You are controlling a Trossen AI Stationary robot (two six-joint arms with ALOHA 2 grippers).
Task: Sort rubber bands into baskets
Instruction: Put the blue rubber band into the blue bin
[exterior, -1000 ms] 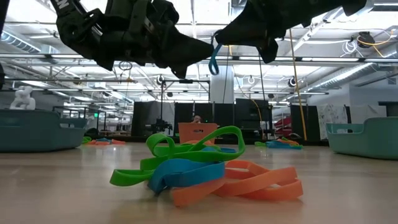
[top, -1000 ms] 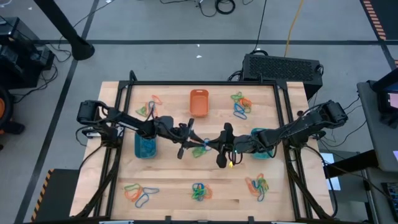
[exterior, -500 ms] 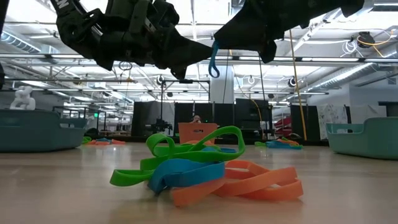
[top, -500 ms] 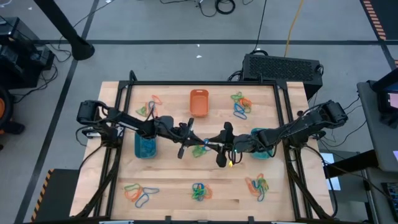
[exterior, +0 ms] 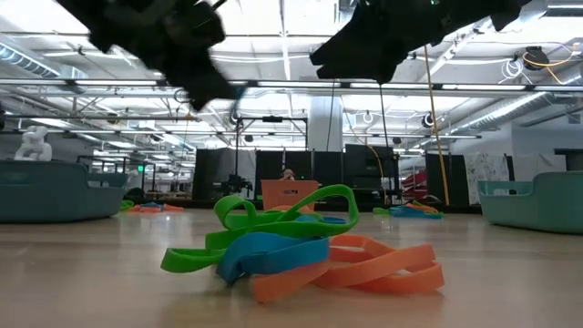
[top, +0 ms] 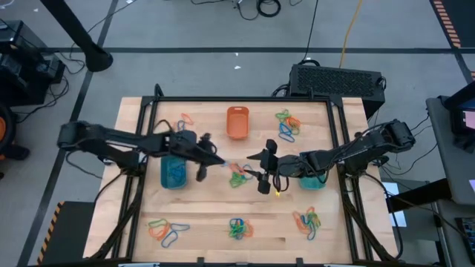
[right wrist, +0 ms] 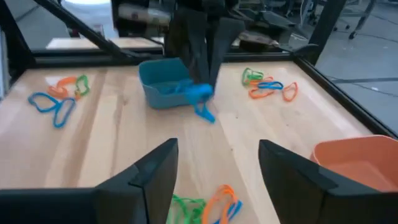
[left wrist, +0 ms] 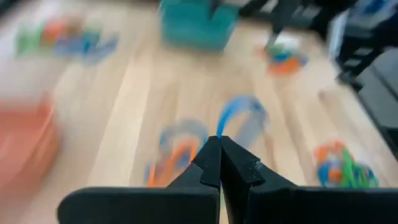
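Sorting is well short of done. Loose clusters of rubber bands lie at 11 o'clock [top: 180, 126], 1 o'clock [top: 287, 124], 7 o'clock [top: 165, 230], 6 o'clock [top: 239, 228] and 5 o'clock [top: 307, 219] of the table [top: 204, 211], plus a mixed heap at centre [top: 238, 176]. The blue basket [top: 174, 173] at 9 o'clock already holds blue loops; the orange basket [top: 237, 122] at 12 looks empty; the teal basket [top: 312, 180] at 3 is mostly hidden under my right arm, contents unreadable. My left gripper [left wrist: 219, 147] is pinched tight on one blue band [left wrist: 239, 114], which dangles from the fingertips still short of the blue basket. My right gripper [right wrist: 217, 162] hangs over table centre, fingers spread, empty. Against a second ago: both grippers then met over centre with the blue band between them; the left has since pulled away toward 9 o'clock with the band, and the right has let go.
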